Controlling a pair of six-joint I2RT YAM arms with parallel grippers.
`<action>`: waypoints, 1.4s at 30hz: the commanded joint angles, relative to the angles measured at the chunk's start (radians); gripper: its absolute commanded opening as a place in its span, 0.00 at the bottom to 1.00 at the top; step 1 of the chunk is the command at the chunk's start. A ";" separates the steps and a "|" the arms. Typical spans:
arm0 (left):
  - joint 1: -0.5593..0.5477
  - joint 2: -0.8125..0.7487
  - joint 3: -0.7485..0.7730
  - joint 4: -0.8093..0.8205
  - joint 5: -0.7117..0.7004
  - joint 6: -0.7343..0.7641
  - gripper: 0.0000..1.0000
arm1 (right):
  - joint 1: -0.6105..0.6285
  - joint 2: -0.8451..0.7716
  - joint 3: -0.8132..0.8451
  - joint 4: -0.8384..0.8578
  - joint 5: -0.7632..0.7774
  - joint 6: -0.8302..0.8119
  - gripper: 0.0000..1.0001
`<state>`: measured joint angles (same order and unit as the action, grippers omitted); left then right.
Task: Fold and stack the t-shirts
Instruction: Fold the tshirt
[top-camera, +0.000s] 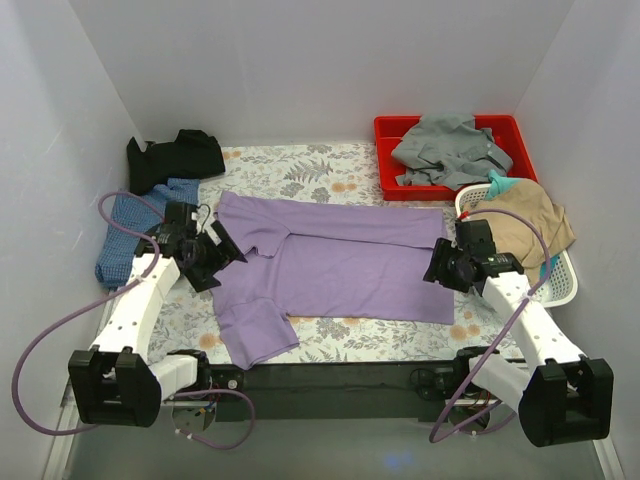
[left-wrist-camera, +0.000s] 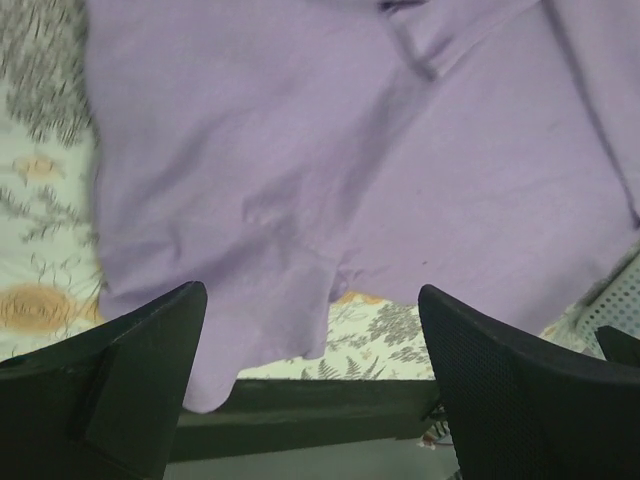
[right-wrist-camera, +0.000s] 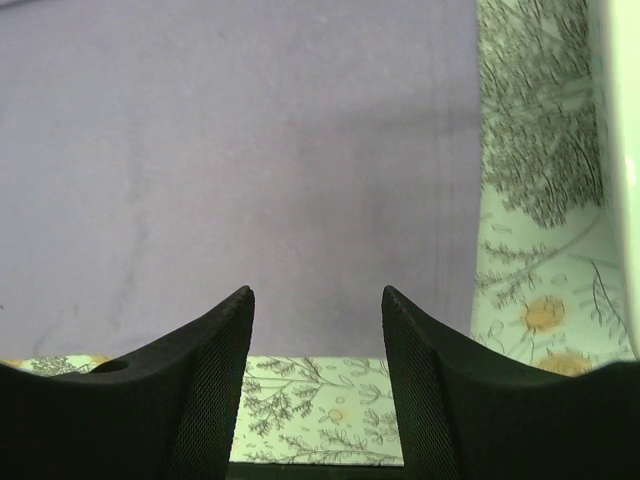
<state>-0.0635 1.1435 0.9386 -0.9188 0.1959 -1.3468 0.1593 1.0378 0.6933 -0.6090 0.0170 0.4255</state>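
Near edge first: left end effector (top-camera: 213, 258) gaping wide, empty, at the shoulder end of the lilac t-shirt (top-camera: 340, 265). Right end effector (top-camera: 440, 268) part open, empty, over its hem. Shirt's spread mid-counter (top-camera: 330, 165). Light, floppy, prob. bunches, so pinch hem corner & shoulder. Blue check t-shirt (top-camera: 125, 240) and black t-shirt (top-camera: 175, 155) lie far left.

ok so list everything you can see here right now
lilac t-shirt: 1, lilac, spread mid-table
black t-shirt: 1, black, far-left corner
blue t-shirt: 1, blue check, left edge
red bin: 1, red, far right
grey garment: 1, grey, in bin
white basket: 1, white, right edge
tan garment: 1, tan, in basket
table cover: 1, floral, under all
left gripper: 1, black, open, over sleeve
right gripper: 1, black, open, over hem
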 joint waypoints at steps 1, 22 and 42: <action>-0.010 -0.047 -0.084 -0.127 -0.032 -0.093 0.86 | 0.003 -0.035 -0.029 -0.092 0.084 0.082 0.61; -0.248 -0.055 -0.268 -0.185 0.011 -0.264 0.91 | 0.011 -0.038 0.008 -0.115 0.018 -0.002 0.63; -0.631 -0.025 -0.343 -0.097 -0.150 -0.560 0.63 | 0.011 -0.058 -0.009 -0.087 0.103 0.024 0.65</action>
<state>-0.6895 1.1419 0.5964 -1.0351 0.1116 -1.8648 0.1658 0.9993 0.6590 -0.7238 0.0620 0.4351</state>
